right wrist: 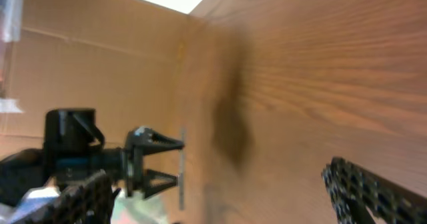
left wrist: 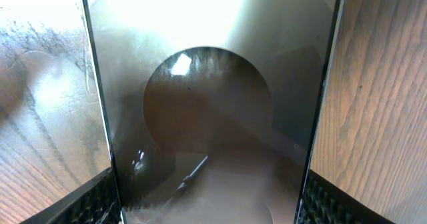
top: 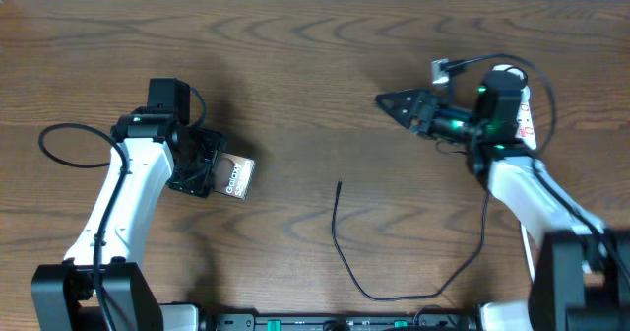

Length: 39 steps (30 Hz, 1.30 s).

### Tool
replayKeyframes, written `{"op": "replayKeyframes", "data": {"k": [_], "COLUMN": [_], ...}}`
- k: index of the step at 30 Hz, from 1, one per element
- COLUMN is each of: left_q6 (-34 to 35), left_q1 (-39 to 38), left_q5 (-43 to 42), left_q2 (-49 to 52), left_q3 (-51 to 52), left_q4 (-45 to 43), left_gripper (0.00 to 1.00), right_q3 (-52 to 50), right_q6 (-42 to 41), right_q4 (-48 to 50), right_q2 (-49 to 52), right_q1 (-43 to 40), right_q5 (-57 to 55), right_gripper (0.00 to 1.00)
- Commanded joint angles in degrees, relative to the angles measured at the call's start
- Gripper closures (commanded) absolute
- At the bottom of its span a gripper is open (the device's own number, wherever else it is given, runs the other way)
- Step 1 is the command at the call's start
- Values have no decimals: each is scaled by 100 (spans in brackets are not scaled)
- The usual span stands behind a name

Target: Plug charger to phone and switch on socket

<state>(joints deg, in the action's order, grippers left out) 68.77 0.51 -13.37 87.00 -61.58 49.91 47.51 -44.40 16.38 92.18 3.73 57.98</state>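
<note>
Two tools differ: my left tool [top: 209,168] clamps the phone [top: 236,176] by its long edges at the worktop's [top: 295,75] left, my right tool [top: 389,102] hangs wide open and empty, well apart from the charger [top: 336,223] lying mid-worktop, whose thin plug [top: 339,186] may skid when I pinch it.

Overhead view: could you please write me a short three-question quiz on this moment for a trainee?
1. True or false: the right pincer holds the charger.
2. Pick one. The phone is: A) gripped between the fingers of the left pincer; B) lying loose and untouched; C) plugged into the charger.
3. Fill in: the charger's plug tip lies free on the ____.

Key: 1 false, that pincer is open and empty; 2 A; 3 table.
</note>
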Motion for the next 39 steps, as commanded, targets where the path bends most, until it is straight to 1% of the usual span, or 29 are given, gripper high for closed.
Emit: {"op": "replayKeyframes", "data": {"k": [1, 5, 6, 7, 10, 14, 16, 22, 26, 39], "left_q6": [164, 520, 623, 883, 1233, 1567, 1626, 1644, 1781, 2516], "left_q1": [-13, -13, -13, -20, -94, -256, -356, -645, -761, -1252], "left_q5": [61, 59, 59, 59, 59, 59, 63, 103, 98, -28], "left_q2": [-20, -20, -20, -20, -20, -20, -20, -20, -20, -20], "left_q3": [-55, -55, -55, -55, -55, -55, -55, -55, -55, -55], "left_q4": [4, -2, -2, 0, -2, -7, -37, -251, -249, -315], "left_gripper": [93, 93, 93, 92, 93, 93, 93, 92, 93, 93], "right_q3": [81, 81, 81, 81, 81, 81, 81, 81, 83, 81], "right_q6": [-1045, -1040, -1043, -997, -999, -1001, -1001, -1130, -1132, -1152], "right_q4": [763, 1132, 1126, 1126, 1121, 1128, 1126, 1126, 1123, 1123], "right_q2": [562, 922, 964, 1051, 1104, 1104, 1104, 1104, 1104, 1104], "right_q1": [516, 1113, 1235, 1547, 1969, 2393, 2553, 2964, 3112, 3401], "right_q5": [610, 483, 380, 138, -304, -706, -839, -1217, -1342, -1801], "right_gripper": [1, 1, 1, 1, 1, 1, 1, 1, 1, 2]}}
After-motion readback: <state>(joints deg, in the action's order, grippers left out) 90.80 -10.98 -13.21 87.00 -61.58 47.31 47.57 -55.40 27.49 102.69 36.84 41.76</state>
